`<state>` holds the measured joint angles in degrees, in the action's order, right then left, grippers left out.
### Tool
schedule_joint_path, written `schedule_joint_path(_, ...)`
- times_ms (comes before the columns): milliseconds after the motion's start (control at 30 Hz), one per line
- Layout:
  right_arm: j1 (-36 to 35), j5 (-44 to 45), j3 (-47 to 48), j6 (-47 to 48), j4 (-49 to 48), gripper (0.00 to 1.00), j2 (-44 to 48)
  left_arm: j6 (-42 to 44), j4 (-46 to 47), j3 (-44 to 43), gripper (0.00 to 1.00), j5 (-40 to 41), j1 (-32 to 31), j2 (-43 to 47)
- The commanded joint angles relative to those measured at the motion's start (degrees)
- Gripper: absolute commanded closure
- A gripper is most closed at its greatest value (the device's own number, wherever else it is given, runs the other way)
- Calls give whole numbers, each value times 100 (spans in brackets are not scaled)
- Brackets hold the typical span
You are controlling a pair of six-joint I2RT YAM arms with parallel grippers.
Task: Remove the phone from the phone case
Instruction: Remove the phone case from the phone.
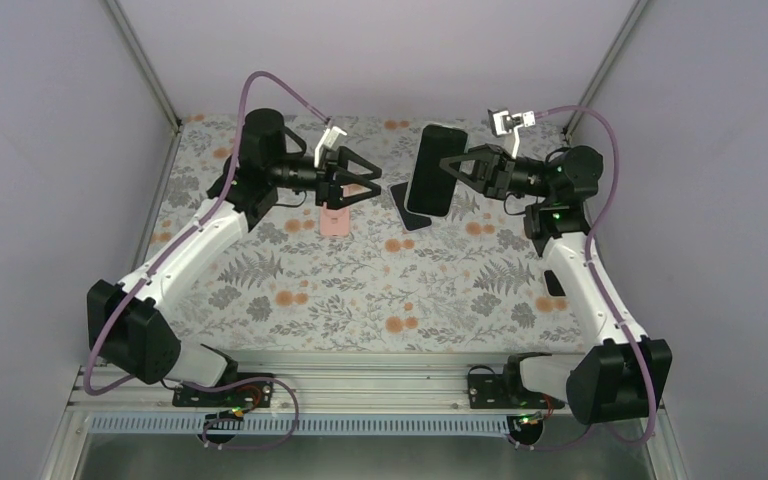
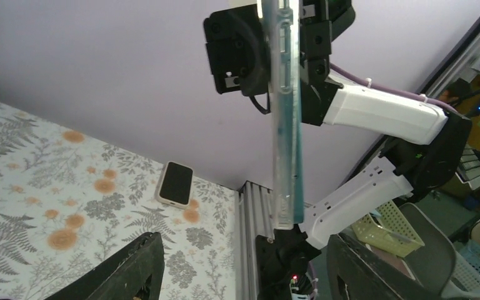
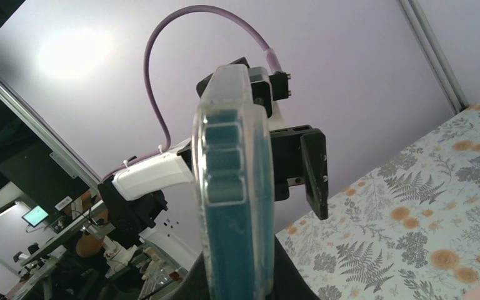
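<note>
**Cased phone held up between the arms**

Top view: my right gripper [image 1: 452,166] is clamped on the phone [image 1: 432,168]. It holds it off the desk [image 1: 360,300] at upper centre, presumably so the other arm can work on it. The left gripper [image 1: 368,178] faces it, jaws spread wide, holding nothing. A dark slab [image 1: 405,212] and a pink phone case lie beneath.

Left wrist: the clear case [image 2: 285,125] shows edge-on, phone inside. A spare handset [image 2: 175,183] lies well apart on the desk.

Right wrist: the case edge fills the centre, and I see nothing between it and the left gripper.
</note>
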<state>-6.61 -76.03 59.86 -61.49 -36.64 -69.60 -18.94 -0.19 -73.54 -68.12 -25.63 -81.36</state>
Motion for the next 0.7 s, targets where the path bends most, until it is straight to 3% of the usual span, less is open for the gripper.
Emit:
schedule_joint_path(0,-40,317,-17,207,-107,96,27,-29,94,-281,35,-75,-179,-86)
schedule_joint_path(400,-398,162,-232,1392,1024,96,294,-377,319,-993,44,-84,-476,-604)
schedule_joint_path(667,-488,166,-351,1528,1116,96,315,-581,478,-1136,64,-27,-627,-844)
